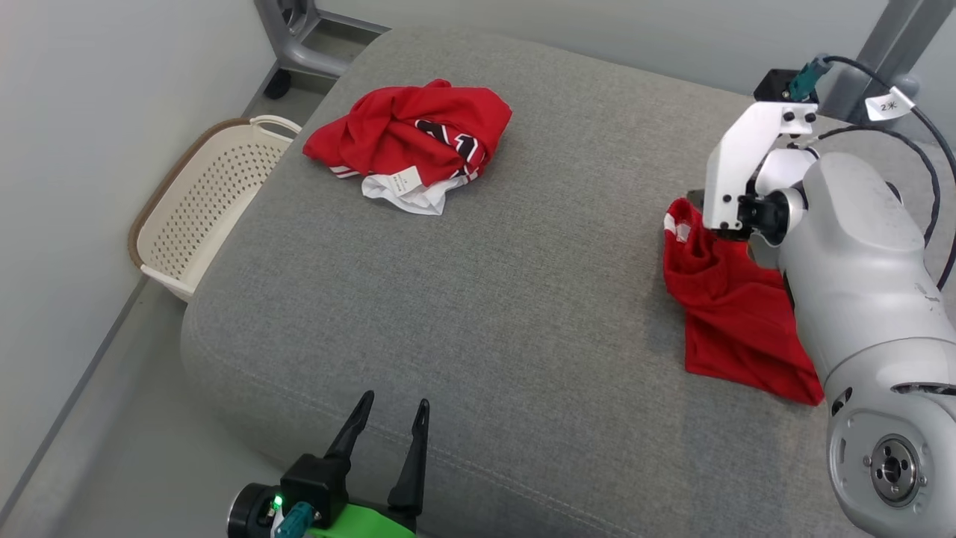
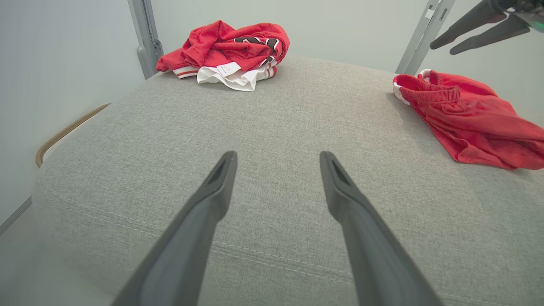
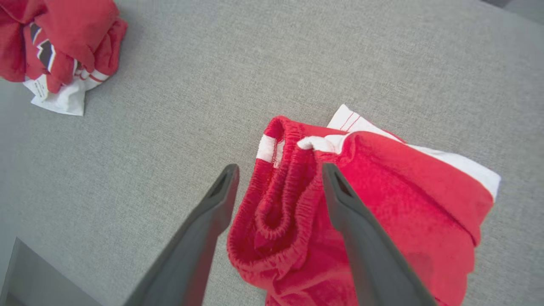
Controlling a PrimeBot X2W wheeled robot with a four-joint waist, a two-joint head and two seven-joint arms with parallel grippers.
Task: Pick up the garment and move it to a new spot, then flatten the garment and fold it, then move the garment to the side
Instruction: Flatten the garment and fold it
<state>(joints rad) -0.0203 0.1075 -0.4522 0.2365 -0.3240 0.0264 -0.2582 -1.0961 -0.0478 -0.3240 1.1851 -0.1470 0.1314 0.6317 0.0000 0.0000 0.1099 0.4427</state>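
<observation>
A: Shorts point(image 3: 382, 191) lie bunched on the right of the grey cushion point(image 1: 478, 284), right claw point(image 3: 280, 169) spread above the waistband point(image 3: 276, 221).

B: Descending carelessly, it could hook that band and drag them crooked. Left claw point(image 2: 277, 157), spread too, hovers at the near edge.

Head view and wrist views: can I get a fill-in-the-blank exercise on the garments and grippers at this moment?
1. The right gripper stands ____ above the red shorts.
2. A ____ layer with a tag pokes out from under the crumpled red jersey.
3. On the floor beside the grey cushion stands a perforated ____.
4. The left gripper, open at the cushion's near edge, holds ____.

Missing words: open; white; basket; nothing.
</observation>
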